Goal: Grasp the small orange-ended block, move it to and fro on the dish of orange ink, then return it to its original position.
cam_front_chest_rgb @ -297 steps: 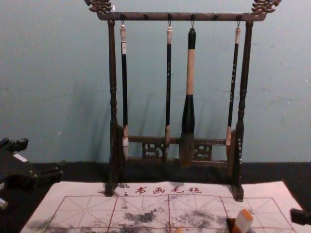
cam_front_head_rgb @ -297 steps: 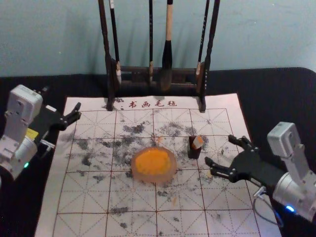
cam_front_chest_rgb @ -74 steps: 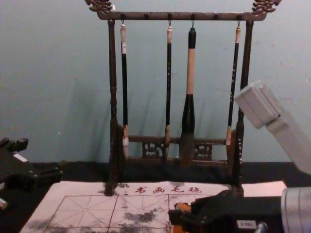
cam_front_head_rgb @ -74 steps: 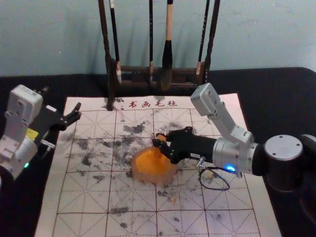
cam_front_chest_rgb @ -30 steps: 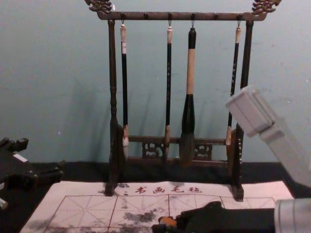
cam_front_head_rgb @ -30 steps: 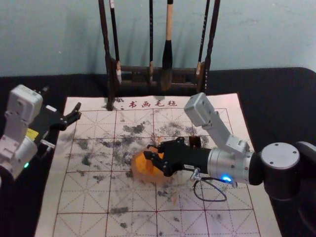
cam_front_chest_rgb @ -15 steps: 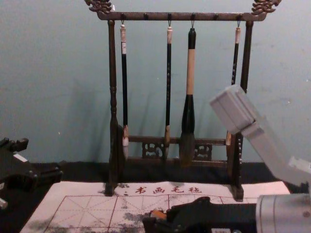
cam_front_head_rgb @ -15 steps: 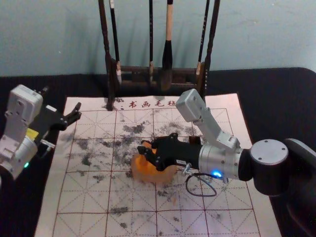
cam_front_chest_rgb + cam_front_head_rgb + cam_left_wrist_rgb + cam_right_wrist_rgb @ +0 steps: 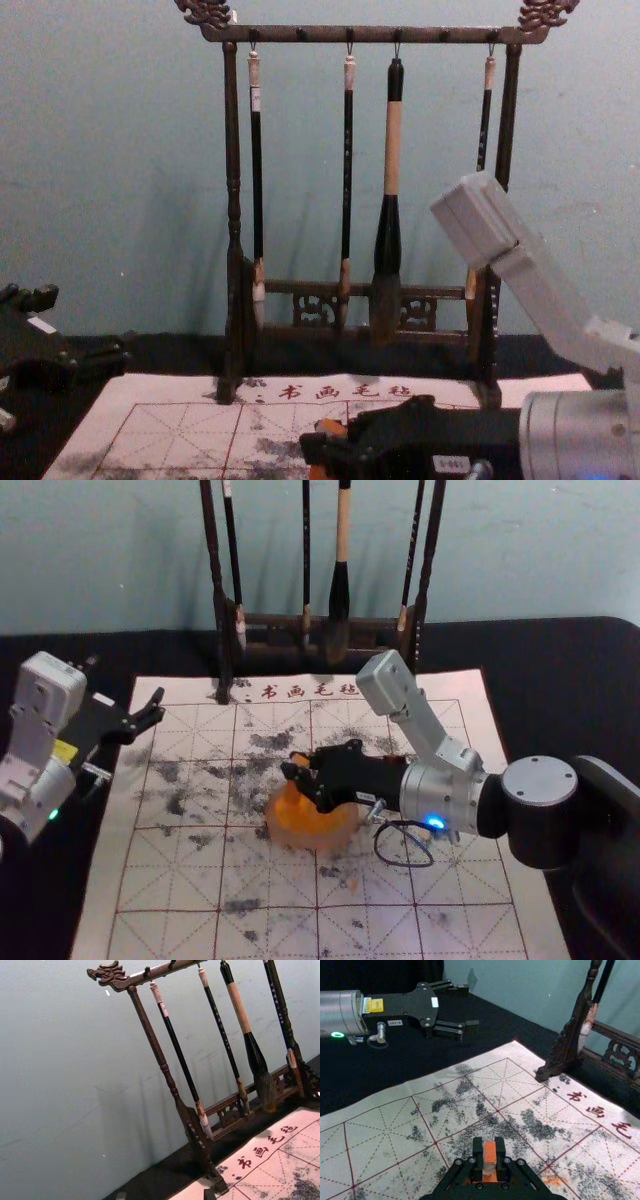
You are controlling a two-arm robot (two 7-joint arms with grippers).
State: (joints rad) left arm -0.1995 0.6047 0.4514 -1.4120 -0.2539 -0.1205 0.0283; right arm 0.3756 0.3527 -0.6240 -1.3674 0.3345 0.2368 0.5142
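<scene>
Over the round dish [image 9: 334, 832], the right tool [image 9: 294, 763] grips a squared block [image 9: 489, 1154]; the left tool [image 9: 125, 685] gapes by smudged paper [image 9: 180, 885].

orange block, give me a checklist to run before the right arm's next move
1. Block gripped by right end effector: ok, pinched between its fingers
2. Block at the dish: ok, head view
3. Block's lower end touching ink: cannot tell, fingers hide it
4. Left end effector away from the dish: ok, off to the left, open
5. Gap between right arm's camera and rack: cannot tell, they overlap in chest view
6. Block returned: not ok
</scene>
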